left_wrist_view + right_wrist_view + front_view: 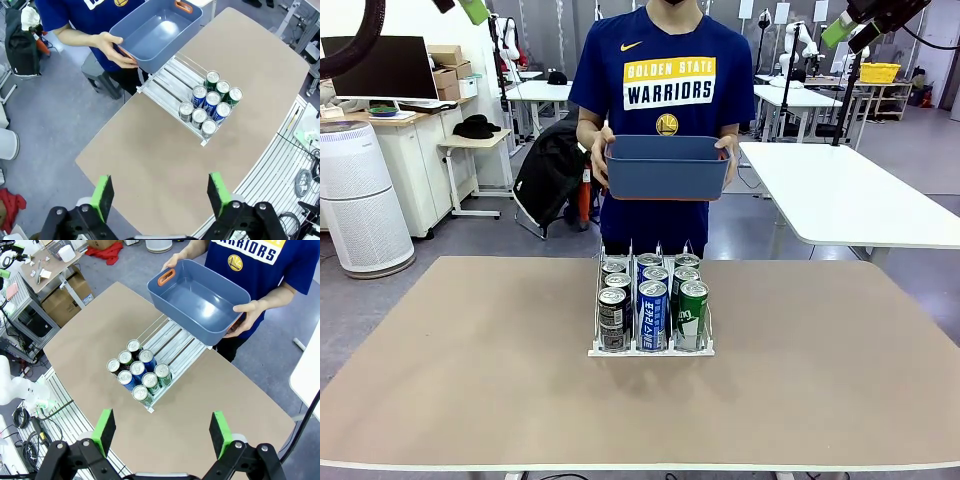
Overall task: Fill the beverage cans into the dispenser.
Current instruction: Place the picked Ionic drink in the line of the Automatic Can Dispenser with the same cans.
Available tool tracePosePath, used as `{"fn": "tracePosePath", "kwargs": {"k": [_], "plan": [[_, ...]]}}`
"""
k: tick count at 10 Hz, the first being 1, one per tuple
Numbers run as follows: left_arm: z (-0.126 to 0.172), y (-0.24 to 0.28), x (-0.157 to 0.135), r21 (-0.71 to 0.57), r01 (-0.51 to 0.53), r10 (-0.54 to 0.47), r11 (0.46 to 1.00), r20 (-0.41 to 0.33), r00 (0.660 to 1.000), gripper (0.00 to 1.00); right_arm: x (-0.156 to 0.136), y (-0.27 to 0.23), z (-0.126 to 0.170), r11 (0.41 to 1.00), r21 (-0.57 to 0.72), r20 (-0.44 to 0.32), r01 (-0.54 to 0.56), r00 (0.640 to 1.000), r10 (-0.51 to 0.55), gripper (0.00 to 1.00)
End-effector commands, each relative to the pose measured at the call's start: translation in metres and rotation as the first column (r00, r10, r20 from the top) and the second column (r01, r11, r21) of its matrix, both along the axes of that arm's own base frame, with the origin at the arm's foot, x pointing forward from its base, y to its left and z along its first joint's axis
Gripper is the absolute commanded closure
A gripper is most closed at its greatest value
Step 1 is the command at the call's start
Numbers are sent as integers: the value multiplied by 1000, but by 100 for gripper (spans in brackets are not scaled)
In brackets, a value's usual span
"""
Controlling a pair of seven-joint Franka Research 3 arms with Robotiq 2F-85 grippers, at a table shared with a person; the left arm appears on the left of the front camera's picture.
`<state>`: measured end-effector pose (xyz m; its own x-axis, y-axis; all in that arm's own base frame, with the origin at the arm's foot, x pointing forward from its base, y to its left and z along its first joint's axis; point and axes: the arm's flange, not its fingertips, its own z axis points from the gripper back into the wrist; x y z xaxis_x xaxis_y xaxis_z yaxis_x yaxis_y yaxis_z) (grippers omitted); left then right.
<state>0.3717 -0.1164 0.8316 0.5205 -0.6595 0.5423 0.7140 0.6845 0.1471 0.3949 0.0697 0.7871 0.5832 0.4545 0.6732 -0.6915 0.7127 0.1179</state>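
Observation:
Several beverage cans [652, 300] stand packed at the near end of the dispenser [596, 350] in the middle of the table: black in the left lane, blue in the middle, green on the right. From above, the cans [210, 102] [139, 369] fill the front of the dispenser [167, 85] [176, 342], and its far lanes are bare. My left gripper [160, 196] and right gripper [162, 432] hang high over the table, both open with nothing between the fingers. In the front view they sit at the top corners, left gripper [472, 9] and right gripper [848, 28].
A person at the far edge holds an empty blue-grey bin [666, 166] [155, 32] [200, 295] in both hands, just behind the dispenser. The brown table [470, 370] is bare on either side of the rack. A white table [850, 195] stands at the back right.

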Motion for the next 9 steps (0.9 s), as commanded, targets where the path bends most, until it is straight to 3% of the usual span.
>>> {"fn": "tracePosePath", "kwargs": {"k": [1, 3, 6, 9], "plan": [[0, 0, 0, 0, 0, 0, 1000, 0, 1000, 0, -3, 0, -2, 1000, 3, -4, -6, 1000, 6, 0], [10, -6, -1, -42, 18, -16, 999, 50, 999, 0, -3, 0, -2, 1000, 3, -4, -6, 1000, 6, 0], [22, -11, -2, -29, 28, -26, 999, 69, 997, 0, -3, 0, -2, 1000, 3, -4, -6, 1000, 6, 0], [21, -12, 3, -28, 24, -23, 999, 30, 999, 0, -3, 0, -2, 1000, 3, -4, -6, 1000, 6, 0]]}}
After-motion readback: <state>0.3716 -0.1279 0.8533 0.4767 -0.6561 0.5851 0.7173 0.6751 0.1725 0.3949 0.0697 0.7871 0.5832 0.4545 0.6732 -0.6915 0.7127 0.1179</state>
